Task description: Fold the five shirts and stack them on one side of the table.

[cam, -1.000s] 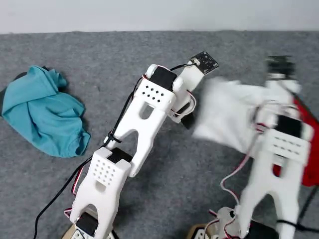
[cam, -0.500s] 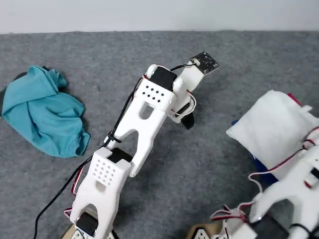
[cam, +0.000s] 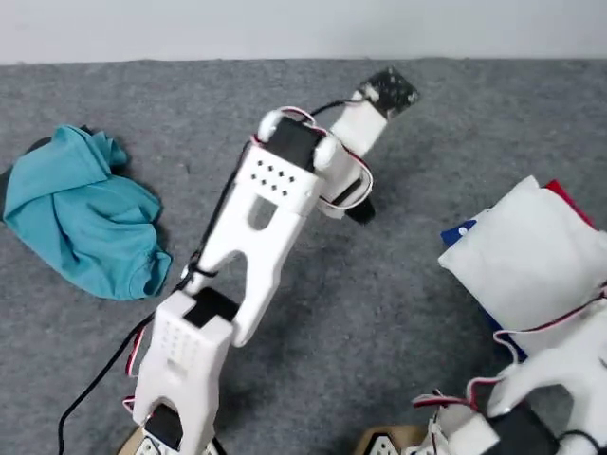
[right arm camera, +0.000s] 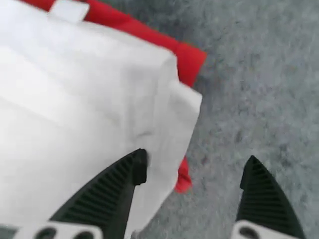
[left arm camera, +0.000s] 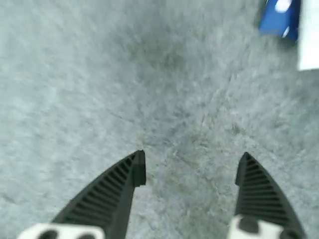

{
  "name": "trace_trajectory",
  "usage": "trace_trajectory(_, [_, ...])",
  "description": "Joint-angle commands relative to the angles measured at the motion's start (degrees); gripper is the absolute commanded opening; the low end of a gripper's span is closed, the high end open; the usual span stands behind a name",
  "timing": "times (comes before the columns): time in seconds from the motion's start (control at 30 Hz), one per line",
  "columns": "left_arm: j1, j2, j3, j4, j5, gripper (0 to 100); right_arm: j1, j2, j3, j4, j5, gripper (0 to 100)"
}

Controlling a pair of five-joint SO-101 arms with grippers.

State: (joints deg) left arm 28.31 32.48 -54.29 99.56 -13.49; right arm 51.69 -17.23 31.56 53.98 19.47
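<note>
Stacked: white shirt [right arm camera: 75, 99] on red shirt [right arm camera: 192, 57]
Both open: left end effector [left arm camera: 192, 169] over bare tabletop [left arm camera: 124, 74], right end effector [right arm camera: 194, 172] over the white shirt.

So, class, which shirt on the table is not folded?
The teal shirt, crumpled on top of a black shirt at the left; the white shirt, blue shirt and red shirt sit stacked flat at the right.

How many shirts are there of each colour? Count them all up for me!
1 teal shirt, crumpled
1 black shirt, peeking out under the teal one
1 white shirt, folded on top of the pile
1 red shirt, peeking out under the white one
1 blue shirt, also peeking out under the white one
Total: 5 shirts that I can see
</note>
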Motion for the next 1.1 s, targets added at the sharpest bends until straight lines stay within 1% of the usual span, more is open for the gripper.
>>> trace_trajectory(0.0, [-0.53,-9.67,0.75,1.05,0.09,29,0.75,-9.27,-4.40,6.37,0.79,30.3])
trace_trajectory(0.07, [-0.53,-13.98,3.56,1.05,0.00,29,0.57,-14.11,-5.63,9.71,0.79,30.3])
trace_trajectory(0.2, [-0.70,-24.09,12.97,1.05,-0.18,29,-2.51,-22.29,-5.89,16.57,0.79,30.3])
trace_trajectory(0.3, [-3.25,-32.53,20.97,0.97,-3.96,29,-6.29,-26.77,-4.84,21.14,1.14,30.3])
trace_trajectory(0.4, [-8.97,-41.41,29.14,0.97,-9.23,29,-11.21,-29.23,-0.62,22.11,1.23,30.3])
trace_trajectory(0.5, [-15.82,-50.81,37.05,0.88,-12.13,29,-17.71,-30.29,5.54,22.11,1.23,30.3])
trace_trajectory(0.57, [-20.13,-56.44,41.71,0.88,-13.27,29,-22.90,-30.02,8.97,21.67,1.49,30.3])
trace_trajectory(0.67, [-26.64,-64.35,48.48,0.88,-13.54,29,-30.46,-29.76,13.80,19.91,6.07,30.3])
trace_trajectory(0.73, [-31.03,-69.19,52.88,0.88,-13.54,29,-34.77,-29.41,16.53,18.95,7.82,30.3])
trace_trajectory(0.8, [-35.78,-73.32,57.10,0.79,-13.36,29,-38.02,-28.97,18.02,17.80,7.56,30.3])
trace_trajectory(0.9, [-44.48,-78.24,63.87,0.79,-12.22,29,-39.60,-28.00,18.90,16.84,7.30,30.3])
trace_trajectory(1.0, [-52.40,-82.20,69.23,0.79,-5.98,29,-39.69,-26.68,18.90,16.84,7.30,30.3])
trace_trajectory(1.07, [-56.44,-84.31,71.60,0.53,-3.96,29,-39.87,-25.63,18.90,16.75,7.47,30.3])
